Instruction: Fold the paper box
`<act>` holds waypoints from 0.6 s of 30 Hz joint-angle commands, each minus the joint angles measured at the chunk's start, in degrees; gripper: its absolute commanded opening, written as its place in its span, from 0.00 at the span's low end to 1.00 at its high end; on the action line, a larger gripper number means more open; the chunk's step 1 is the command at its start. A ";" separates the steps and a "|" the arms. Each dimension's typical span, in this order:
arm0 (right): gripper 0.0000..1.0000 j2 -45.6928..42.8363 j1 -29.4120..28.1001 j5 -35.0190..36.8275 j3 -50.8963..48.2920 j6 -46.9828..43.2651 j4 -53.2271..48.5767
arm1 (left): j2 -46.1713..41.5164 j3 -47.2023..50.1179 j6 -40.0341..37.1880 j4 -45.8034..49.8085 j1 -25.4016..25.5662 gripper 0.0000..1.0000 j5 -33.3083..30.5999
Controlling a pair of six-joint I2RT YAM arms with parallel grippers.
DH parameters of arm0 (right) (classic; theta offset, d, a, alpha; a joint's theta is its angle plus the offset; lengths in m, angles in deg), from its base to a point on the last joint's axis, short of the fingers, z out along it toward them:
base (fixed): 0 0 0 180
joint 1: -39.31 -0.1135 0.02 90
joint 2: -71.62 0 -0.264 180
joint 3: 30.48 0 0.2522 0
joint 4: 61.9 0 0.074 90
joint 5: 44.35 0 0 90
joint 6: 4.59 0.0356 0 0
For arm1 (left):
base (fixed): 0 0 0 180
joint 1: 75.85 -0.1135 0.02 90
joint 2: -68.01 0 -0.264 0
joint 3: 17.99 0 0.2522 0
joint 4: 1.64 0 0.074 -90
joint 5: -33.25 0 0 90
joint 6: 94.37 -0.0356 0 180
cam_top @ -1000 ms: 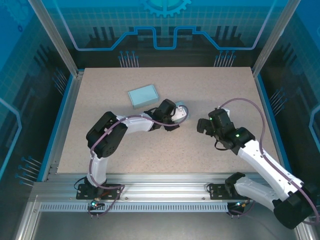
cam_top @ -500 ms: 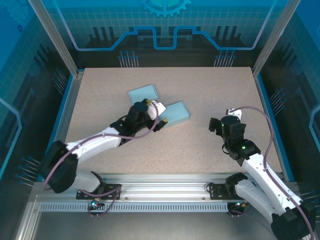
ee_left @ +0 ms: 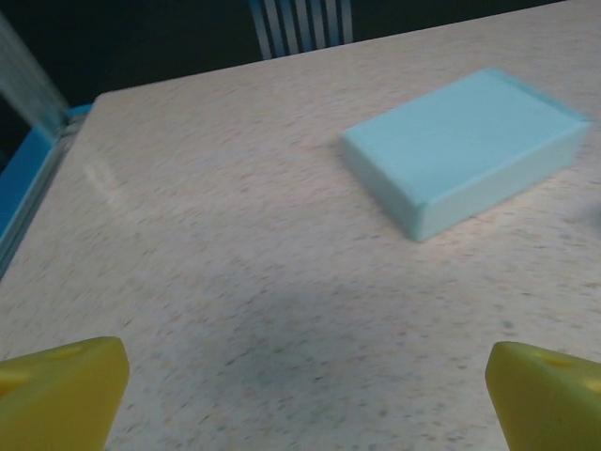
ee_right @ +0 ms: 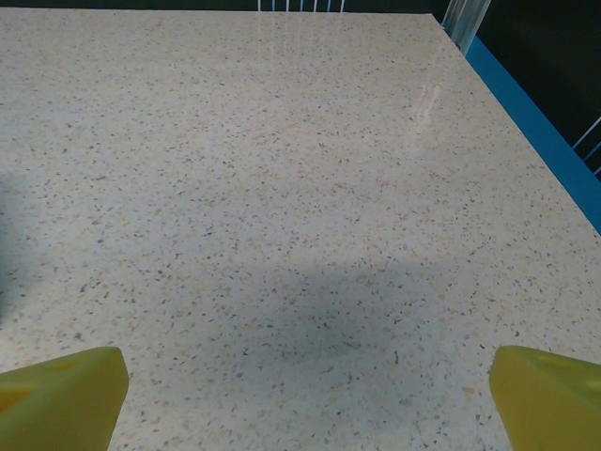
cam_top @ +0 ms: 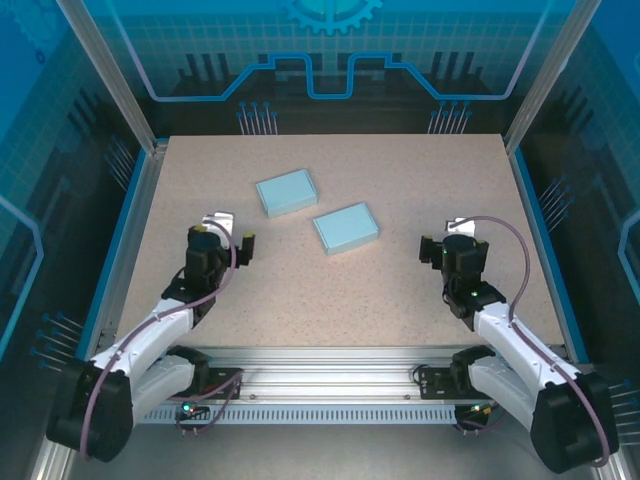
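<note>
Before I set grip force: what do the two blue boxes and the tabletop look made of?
Far box and near box: probably paper card, matte pale blue, crisp folded edges. Tabletop: speckled beige, slight sheen; perhaps stone-look laminate.

A speckled beige surface (cam_top: pixel 400 180) has a blue border (cam_top: pixel 118 250) along its left and right sides. Behind the surface stands a blue wall (cam_top: pixel 330 60) patterned with circuit-like lines and a gear emblem (cam_top: pixel 330 10). Slanted aluminium posts (cam_top: pixel 105 75) rise from the surface's far corners. A slotted metal rail (cam_top: pixel 330 410) runs along its near edge.
</note>
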 commanded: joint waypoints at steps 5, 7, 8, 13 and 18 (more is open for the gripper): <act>1.00 4.76 5.99 -4.72 -1.30 -1.73 13.12 | 4.90 5.56 2.71 -14.75 -6.30 0.99 2.77; 1.00 6.34 6.75 -5.43 -1.22 -1.73 14.75 | 7.66 6.15 2.66 -18.38 -7.51 0.99 3.69; 1.00 6.97 7.09 -5.97 -1.21 -1.97 15.58 | 9.42 6.48 2.66 -20.51 -8.03 0.99 4.36; 1.00 10.18 7.59 -7.37 -1.25 -4.03 18.89 | 15.75 6.92 1.37 -30.97 -8.80 0.99 8.47; 1.00 12.12 7.99 -8.92 -2.76 -5.24 22.87 | 18.52 4.62 0.34 -30.14 -9.00 0.99 11.80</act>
